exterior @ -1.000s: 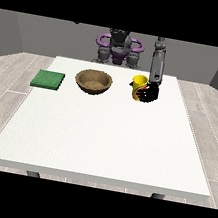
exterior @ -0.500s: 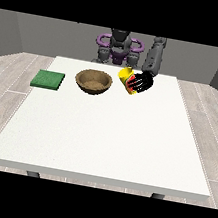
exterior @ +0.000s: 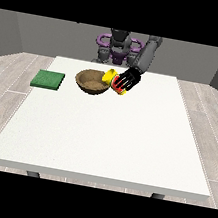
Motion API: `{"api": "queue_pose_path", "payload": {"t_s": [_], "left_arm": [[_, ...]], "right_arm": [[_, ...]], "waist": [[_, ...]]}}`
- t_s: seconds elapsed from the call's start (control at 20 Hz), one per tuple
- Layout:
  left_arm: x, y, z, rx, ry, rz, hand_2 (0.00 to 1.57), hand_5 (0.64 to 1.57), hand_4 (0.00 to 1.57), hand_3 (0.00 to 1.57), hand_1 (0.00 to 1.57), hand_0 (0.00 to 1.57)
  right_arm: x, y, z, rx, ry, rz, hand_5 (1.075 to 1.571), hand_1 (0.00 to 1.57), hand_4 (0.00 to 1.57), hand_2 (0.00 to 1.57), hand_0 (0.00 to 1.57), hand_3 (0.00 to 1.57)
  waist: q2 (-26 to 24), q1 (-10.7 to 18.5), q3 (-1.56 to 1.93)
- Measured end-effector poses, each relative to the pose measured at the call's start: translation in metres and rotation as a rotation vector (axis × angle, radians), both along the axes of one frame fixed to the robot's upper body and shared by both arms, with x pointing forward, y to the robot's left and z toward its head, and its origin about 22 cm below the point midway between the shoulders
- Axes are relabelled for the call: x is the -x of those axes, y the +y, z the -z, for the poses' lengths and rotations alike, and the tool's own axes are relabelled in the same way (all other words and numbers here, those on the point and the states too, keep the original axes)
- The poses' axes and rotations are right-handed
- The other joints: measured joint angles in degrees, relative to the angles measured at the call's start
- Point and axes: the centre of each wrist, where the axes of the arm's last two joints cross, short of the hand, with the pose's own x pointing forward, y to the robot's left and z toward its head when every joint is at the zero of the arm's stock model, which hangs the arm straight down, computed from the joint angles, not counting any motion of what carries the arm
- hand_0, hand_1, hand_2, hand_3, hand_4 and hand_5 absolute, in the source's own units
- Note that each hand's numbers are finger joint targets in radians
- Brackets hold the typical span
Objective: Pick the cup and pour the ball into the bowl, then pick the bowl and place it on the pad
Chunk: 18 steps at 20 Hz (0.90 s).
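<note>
Holding the cup, the hand at the view's right has its black fingers curled round the cup's side, and the cup is tilted with its mouth turned to about nine o'clock, toward the bowl. In the front view the cup is yellow with some red on it, and it hangs just beside the bowl's rim on its three o'clock side, above the white table. The ball I cannot see; it may be inside the cup or already in the bowl. The other hand is not visible in this view.

The brown bowl stands upright near the table's far edge. The green pad lies flat at the bowl's nine o'clock, well apart from it.

By my judgement the cup is stiff and light, perhaps smooth, so a hold round its side suits it. The bowl looks rigid and shallow; I would take it at the rim, thumb on one side and fingers on the other, and keep it level.

No brand, label or writing can be read on any thing.
</note>
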Motion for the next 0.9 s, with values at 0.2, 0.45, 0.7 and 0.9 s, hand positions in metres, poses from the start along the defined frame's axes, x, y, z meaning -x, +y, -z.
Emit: {"api": "queue_pose_path", "payload": {"t_s": [0.2, 0.45, 0.7, 0.9], "left_arm": [[-0.009, -0.003, -0.011, -0.154, -0.038, -0.065, 1.57, 1.559, 0.85, 1.57, 1.38, 1.38], [-0.013, -0.021, -0.009, -0.393, -0.054, -0.090, 1.52, 1.524, 0.89, 1.57, 1.36, 1.36], [-0.007, -0.054, 0.008, -0.636, -0.002, -0.030, 1.52, 1.484, 0.93, 1.54, 1.44, 1.44], [-0.003, -0.074, 0.017, -0.874, 0.005, 0.017, 1.57, 1.525, 0.96, 1.57, 1.49, 1.49]], "right_arm": [[-0.005, 0.006, -0.002, -0.001, -0.003, -0.006, 1.565, 0.00, 0.34, 0.00, 0.00, 0.00], [-0.017, 0.007, 0.008, -0.003, 0.042, -0.007, 1.565, 0.00, 0.37, 0.00, 0.00, 0.00], [-0.024, 0.005, 0.030, -0.010, 0.114, 0.016, 1.566, 0.00, 0.38, 0.00, 0.00, 0.00], [-0.028, 0.001, 0.046, -0.016, 0.162, 0.036, 1.566, 0.00, 0.38, 0.00, 0.00, 0.00]], "waist": [[0.56, -0.33, 0.02], [-1.64, -0.21, 0.11], [-5.61, 1.11, 0.13], [-8.69, 2.42, 0.15]]}}
